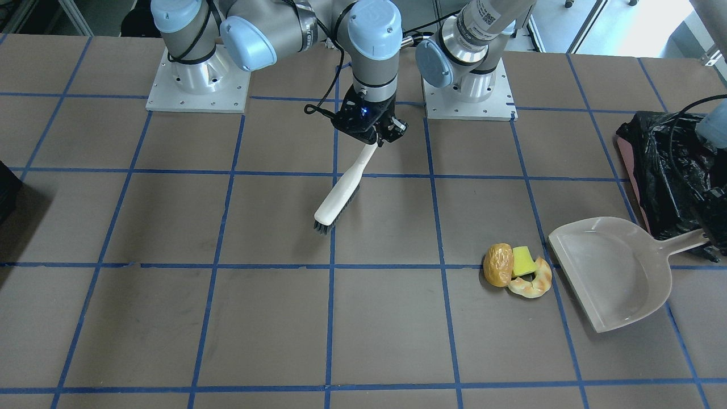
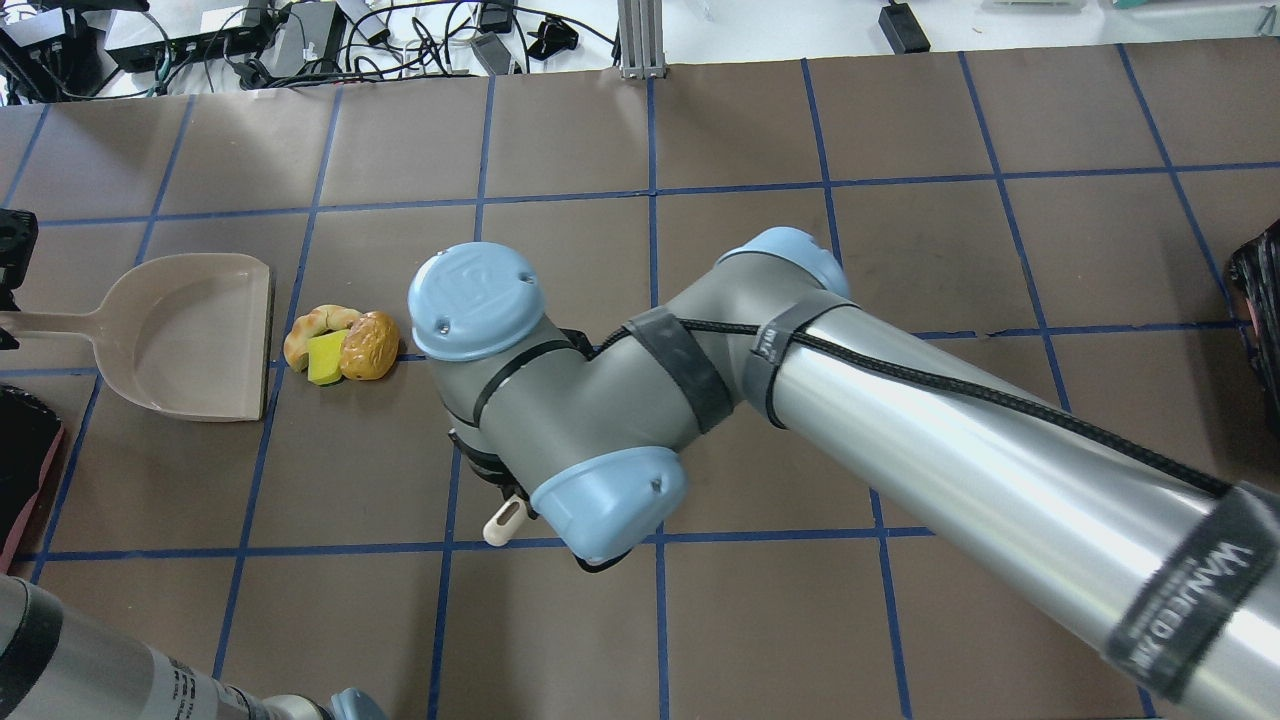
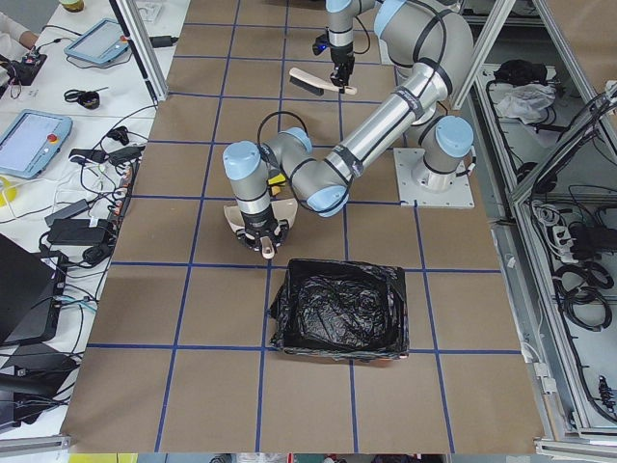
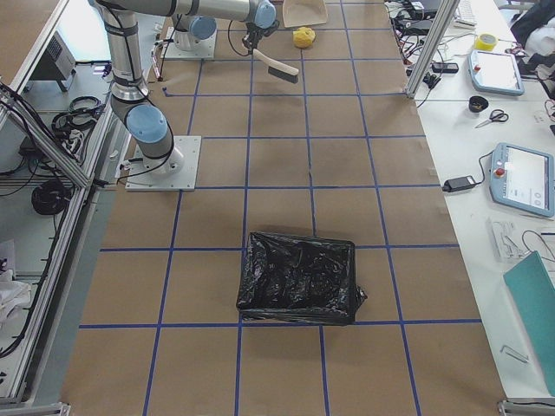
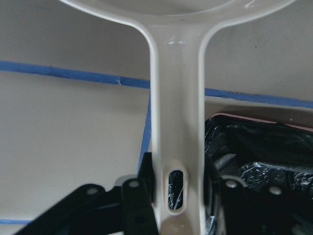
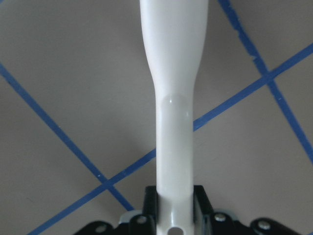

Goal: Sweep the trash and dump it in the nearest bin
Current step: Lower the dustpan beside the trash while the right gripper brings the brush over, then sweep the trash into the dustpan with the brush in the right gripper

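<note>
Closest to the left wrist camera, the left tool (image 5: 178, 196) pinches the handle of the white dustpan (image 1: 610, 272). The pan is held over the bench (image 1: 170, 318) at lower right of the front view. Its open edge faces the trash. The brown lump (image 1: 498, 264), yellow-green wedge (image 1: 523, 261) and croissant piece (image 1: 537, 282) huddle touching, just beside that edge. The black-bagged bin (image 1: 659, 170) sits at the right edge, by the handle. The right tool (image 1: 372, 133) clamps a white brush (image 1: 341, 193), tilted at upper centre, well apart from the trash.
</note>
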`<control>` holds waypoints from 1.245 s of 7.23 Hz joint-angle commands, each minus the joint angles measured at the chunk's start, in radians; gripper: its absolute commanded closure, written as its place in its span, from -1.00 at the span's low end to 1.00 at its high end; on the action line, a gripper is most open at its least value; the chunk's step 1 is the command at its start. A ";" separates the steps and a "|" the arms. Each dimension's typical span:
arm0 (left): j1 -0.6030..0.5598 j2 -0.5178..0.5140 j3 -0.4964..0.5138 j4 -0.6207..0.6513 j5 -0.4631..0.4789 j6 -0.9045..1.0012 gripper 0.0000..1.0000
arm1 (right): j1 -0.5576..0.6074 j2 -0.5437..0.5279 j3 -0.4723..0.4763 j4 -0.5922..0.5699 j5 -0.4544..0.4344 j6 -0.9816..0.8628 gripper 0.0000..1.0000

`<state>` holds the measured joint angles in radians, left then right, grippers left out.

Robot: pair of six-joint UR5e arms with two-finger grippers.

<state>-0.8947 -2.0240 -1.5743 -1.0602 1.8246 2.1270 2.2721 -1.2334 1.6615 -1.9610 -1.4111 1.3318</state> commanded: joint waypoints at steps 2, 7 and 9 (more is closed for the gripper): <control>-0.006 -0.021 -0.001 0.009 -0.007 0.113 1.00 | 0.058 0.204 -0.246 0.002 0.039 0.124 1.00; -0.029 -0.041 -0.001 0.009 -0.010 0.156 1.00 | 0.164 0.503 -0.603 -0.025 0.040 0.244 1.00; -0.030 -0.041 -0.001 0.009 -0.008 0.157 1.00 | 0.172 0.522 -0.618 -0.082 0.114 0.102 1.00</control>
<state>-0.9242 -2.0642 -1.5754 -1.0508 1.8157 2.2830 2.4386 -0.7269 1.0578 -2.0183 -1.3444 1.5220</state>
